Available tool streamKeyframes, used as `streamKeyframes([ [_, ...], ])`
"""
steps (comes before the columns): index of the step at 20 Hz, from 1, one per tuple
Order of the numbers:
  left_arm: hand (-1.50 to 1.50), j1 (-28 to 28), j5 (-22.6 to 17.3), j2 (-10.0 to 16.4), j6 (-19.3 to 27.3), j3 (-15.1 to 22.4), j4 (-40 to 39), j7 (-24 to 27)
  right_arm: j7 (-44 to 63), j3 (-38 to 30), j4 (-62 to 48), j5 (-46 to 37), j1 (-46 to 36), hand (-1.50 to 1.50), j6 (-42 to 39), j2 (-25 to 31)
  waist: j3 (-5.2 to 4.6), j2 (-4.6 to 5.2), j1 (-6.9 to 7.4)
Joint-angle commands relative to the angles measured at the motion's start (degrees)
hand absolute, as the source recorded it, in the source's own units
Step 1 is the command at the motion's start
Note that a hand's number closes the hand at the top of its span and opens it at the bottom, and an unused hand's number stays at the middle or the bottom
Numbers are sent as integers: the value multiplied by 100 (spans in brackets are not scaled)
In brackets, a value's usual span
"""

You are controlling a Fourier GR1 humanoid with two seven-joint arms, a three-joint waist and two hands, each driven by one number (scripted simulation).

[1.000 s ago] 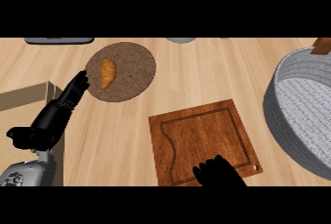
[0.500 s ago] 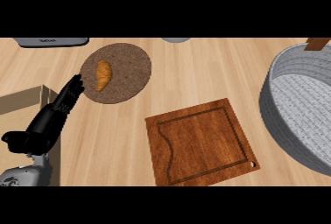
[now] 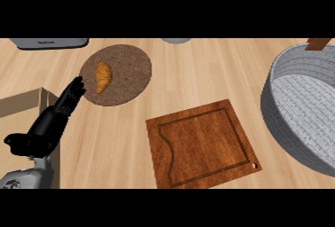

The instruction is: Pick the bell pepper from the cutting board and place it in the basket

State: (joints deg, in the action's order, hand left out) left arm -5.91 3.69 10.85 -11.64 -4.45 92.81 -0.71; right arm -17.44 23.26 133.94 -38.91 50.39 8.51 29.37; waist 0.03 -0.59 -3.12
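The wooden cutting board (image 3: 203, 144) lies in the middle of the counter with nothing on it. No bell pepper shows anywhere in the head view. The grey woven basket (image 3: 288, 111) stands at the right edge, partly cut off; the part of its inside that I can see holds nothing. My left hand (image 3: 56, 117) rests open at the left, fingers straight and pointing up toward a round brown plate. It is well apart from the board. My right hand is out of sight.
A croissant (image 3: 103, 76) lies on the brown plate (image 3: 131, 75) at the upper left. A grey appliance (image 3: 49, 42) and a grey round object (image 3: 175, 40) sit along the far edge. A beige box (image 3: 23, 104) stands at the left. A brown handle (image 3: 318, 43) shows above the basket.
My right hand, seen a second ago at the board's near edge, has dropped out of view. The view has shifted slightly. The left hand keeps its pose.
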Motion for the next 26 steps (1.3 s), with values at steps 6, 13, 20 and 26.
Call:
streamKeyframes([
  [6, 0, -25, 78, -37, 51, 68, 113, -72, -300, -691, 1737, 1401, 1413, 150, 70, 211, -12, 13, -10],
  [13, 0, -226, -94, 95, -144, -19, 92, -113, 94, -1714, 1844, 1728, 1241, 150, 228, 31, -19, 68, 156],
  [20, 0, -302, 136, -151, 12, 260, 25, -28, 1055, -2188, 1706, 2063, 188, 150, 220, -328, -31, 145, 344],
  [26, 0, -334, -35, -28, -176, 184, 96, -127, 2104, -2831, 1356, 2509, -982, 150, 304, -558, -26, 115, 467],
])
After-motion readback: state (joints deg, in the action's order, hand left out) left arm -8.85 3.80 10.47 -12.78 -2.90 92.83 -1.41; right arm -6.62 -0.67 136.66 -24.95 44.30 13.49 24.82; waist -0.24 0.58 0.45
